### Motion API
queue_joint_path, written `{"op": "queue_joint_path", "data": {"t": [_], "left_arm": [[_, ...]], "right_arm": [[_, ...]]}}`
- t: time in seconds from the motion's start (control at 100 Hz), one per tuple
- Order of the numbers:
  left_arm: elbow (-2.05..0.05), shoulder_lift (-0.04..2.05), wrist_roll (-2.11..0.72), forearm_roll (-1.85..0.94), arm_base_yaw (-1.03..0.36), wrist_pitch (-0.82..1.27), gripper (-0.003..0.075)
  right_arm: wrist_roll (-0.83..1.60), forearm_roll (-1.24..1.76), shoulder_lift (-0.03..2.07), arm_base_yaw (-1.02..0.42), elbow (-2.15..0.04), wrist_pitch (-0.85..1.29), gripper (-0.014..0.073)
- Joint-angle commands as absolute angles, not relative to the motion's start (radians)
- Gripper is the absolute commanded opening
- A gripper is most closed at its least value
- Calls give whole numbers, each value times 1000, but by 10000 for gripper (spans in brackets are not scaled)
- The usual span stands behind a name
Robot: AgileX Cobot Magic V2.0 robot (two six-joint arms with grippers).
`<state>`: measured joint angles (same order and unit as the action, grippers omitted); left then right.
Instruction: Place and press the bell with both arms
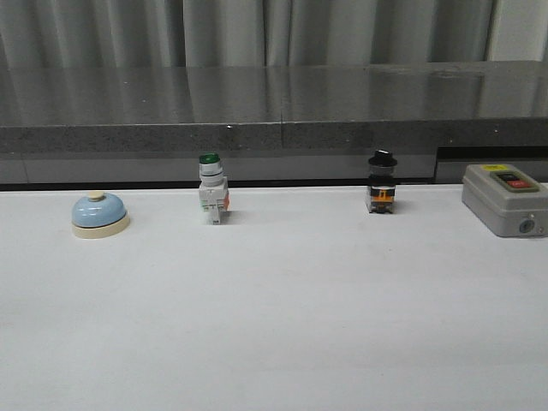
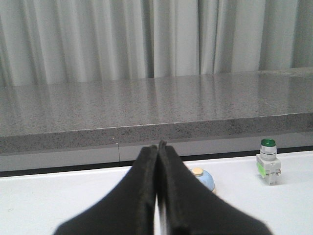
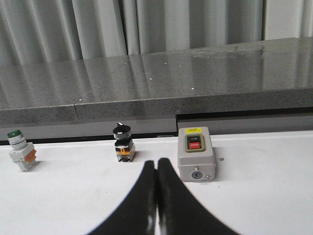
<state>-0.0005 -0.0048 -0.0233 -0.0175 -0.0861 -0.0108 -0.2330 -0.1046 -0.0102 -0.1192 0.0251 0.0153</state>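
Observation:
The light-blue bell [image 1: 99,214] with a cream base and cream button stands on the white table at the far left. In the left wrist view the bell [image 2: 204,179] shows just beyond my left gripper [image 2: 158,146], partly hidden by a finger. The left gripper is shut and empty. My right gripper [image 3: 156,164] is shut and empty, held in front of the grey box. Neither arm shows in the front view.
A green-capped white push-button switch [image 1: 211,192] stands right of the bell. A black knob switch [image 1: 381,183] stands right of centre. A grey box with a red button [image 1: 505,199] sits at the far right. A dark stone ledge [image 1: 274,111] runs along the back.

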Motion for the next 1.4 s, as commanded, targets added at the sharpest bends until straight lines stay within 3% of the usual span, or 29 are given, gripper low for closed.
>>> {"op": "queue_joint_path", "data": {"t": [0.0, 0.72, 0.96, 1.23, 1.39], "left_arm": [[44, -35, -14, -17, -83, -88, -20], [-20, -15, -14, -128, -83, -60, -20], [-254, 131, -14, -132, -83, 56, -20], [-593, 432, -14, -137, -83, 430, -20], [-734, 604, -14, -137, -83, 547, -20]], "right_arm": [[-224, -115, -27, -115, 12, -65, -60], [-224, -115, -27, -115, 12, -65, -60], [-224, -115, -27, -115, 12, -65, -60], [-224, -115, -27, -115, 12, -65, -60], [-224, -115, -27, -115, 12, -65, -60]]}}
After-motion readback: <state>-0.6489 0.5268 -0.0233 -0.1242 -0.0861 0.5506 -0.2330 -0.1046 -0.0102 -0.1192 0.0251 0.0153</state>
